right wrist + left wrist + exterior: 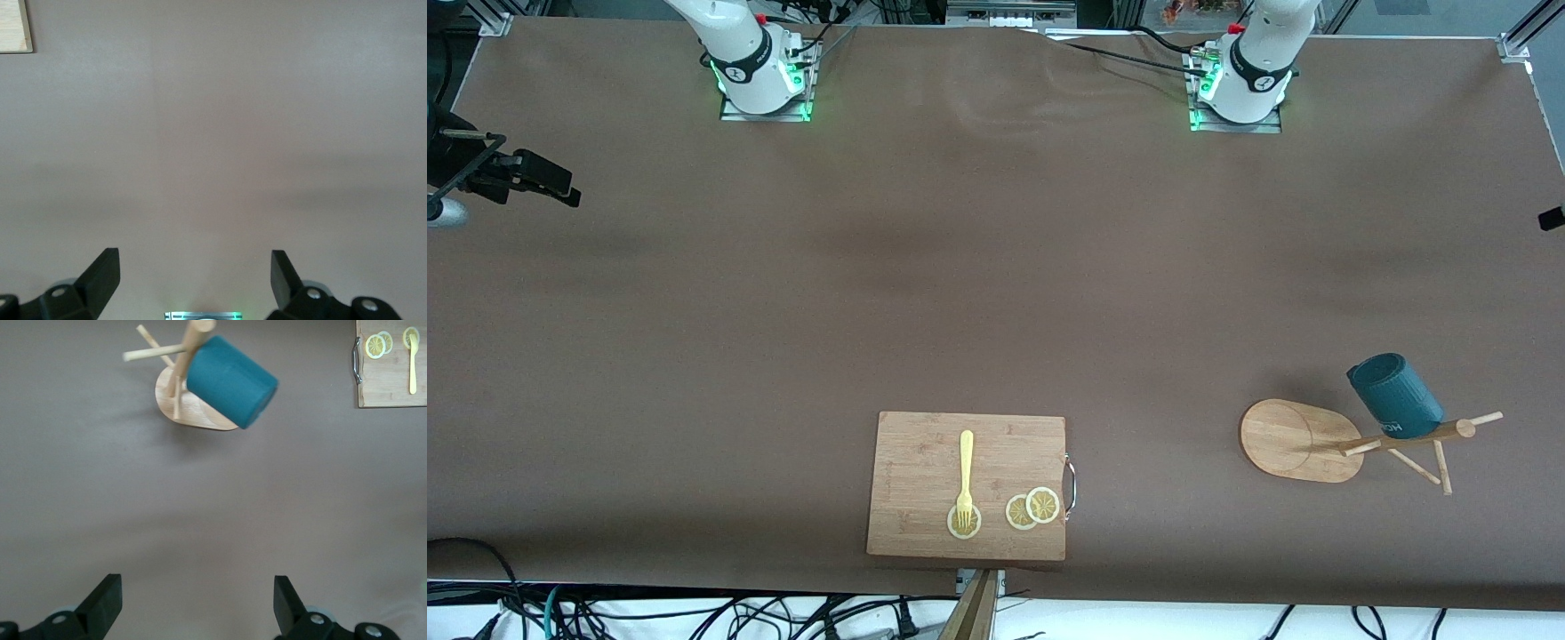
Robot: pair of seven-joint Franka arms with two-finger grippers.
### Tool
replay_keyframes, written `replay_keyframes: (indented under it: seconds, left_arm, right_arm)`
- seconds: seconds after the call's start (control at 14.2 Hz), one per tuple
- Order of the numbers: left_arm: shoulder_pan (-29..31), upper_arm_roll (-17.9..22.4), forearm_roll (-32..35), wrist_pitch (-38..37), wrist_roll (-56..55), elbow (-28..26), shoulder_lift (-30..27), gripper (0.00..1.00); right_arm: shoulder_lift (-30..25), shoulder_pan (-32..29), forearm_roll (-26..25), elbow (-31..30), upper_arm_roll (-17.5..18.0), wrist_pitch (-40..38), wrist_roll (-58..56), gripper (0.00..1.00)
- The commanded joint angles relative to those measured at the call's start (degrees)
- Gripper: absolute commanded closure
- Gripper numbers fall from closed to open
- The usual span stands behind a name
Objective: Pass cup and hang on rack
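The left tool (195, 603) is hanging wide open and holding nothing over the bare brown desk (213, 520), with the cup (230, 381) hanging on the rack (183, 380) a little way ahead of it, while the right tool (193, 280) is waiting, wide open too.

We see the counter (996, 293) bare across the upper and middle of the front frame, with wide open passage there. At the lower right the rack (1303, 440) with the cup (1394, 396) hanging on it stands in the way, and at the lower centre the cutting board (925, 462) with a fork (966, 476) and lemon slices (1032, 508) takes room. Between board and rack lies a bare gap.
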Motion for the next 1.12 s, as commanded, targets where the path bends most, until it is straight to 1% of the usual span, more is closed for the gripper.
replay_keyframes:
  seconds: [0.0,0.14,0.28,0.49,0.56,0.63,0.7,0.77,0.84,0.91,0.98,1.05]
  left_arm:
    - [-0.03,-4.54,3.86,-0.40,-6.58,-1.28,-4.68,0.00]
    - [-0.03,-10.60,6.59,-1.53,-14.39,-1.28,-6.53,0.00]
    - [-0.03,-13.69,6.78,-1.80,-18.20,-1.28,-6.97,0.00]
    - [-0.38,-14.14,7.04,-1.28,-20.65,-1.46,-6.98,0.00]
    - [-2.91,-13.62,8.78,-1.19,-23.45,-1.89,-7.15,0.00]
    - [-6.93,-12.31,11.06,-1.27,-26.35,-2.42,-7.59,0.00]
    - [-11.85,-8.03,12.13,-1.27,-28.56,-2.69,-7.85,0.00]
    - [-19.21,-1.55,12.23,-1.27,-29.54,-3.56,-7.94,0.00]
    - [-26.50,5.91,12.31,-1.27,-29.89,-4.35,-8.38,0.00]
    - [-32.32,12.42,12.49,-1.10,-29.81,-5.32,-8.73,0.00]
    - [-35.94,16.23,12.84,-0.66,-29.81,-5.94,-8.91,0.00]
    - [-37.11,17.40,12.84,-0.14,-29.81,-6.72,-9.17,0.00]
  right_arm:
    - [0.19,-0.48,0.56,0.69,0.11,-0.29,0.47,0.00]
    - [0.19,-0.48,-0.05,0.69,0.11,0.15,0.47,0.00]
    - [0.37,-0.57,-0.14,0.69,0.11,1.90,0.38,0.00]
    - [0.72,-0.75,-0.14,0.77,0.03,2.17,0.38,0.00]
    - [0.72,-0.75,-0.14,0.77,0.03,2.26,0.38,0.00]
    - [0.81,-0.75,-0.14,0.77,0.03,2.26,0.38,0.00]
    - [0.72,-0.75,-0.14,0.77,0.11,2.26,0.38,0.00]
    - [0.72,-0.75,-0.14,0.77,0.03,2.17,0.38,0.00]
    - [0.72,-0.75,-0.06,0.77,0.03,2.26,0.38,0.00]
    - [0.72,-0.75,0.03,0.77,0.03,2.35,0.38,0.00]
    - [0.72,-0.75,0.21,0.77,0.11,3.13,0.38,0.00]
    - [0.81,-0.75,0.30,0.77,0.11,3.40,0.30,0.00]
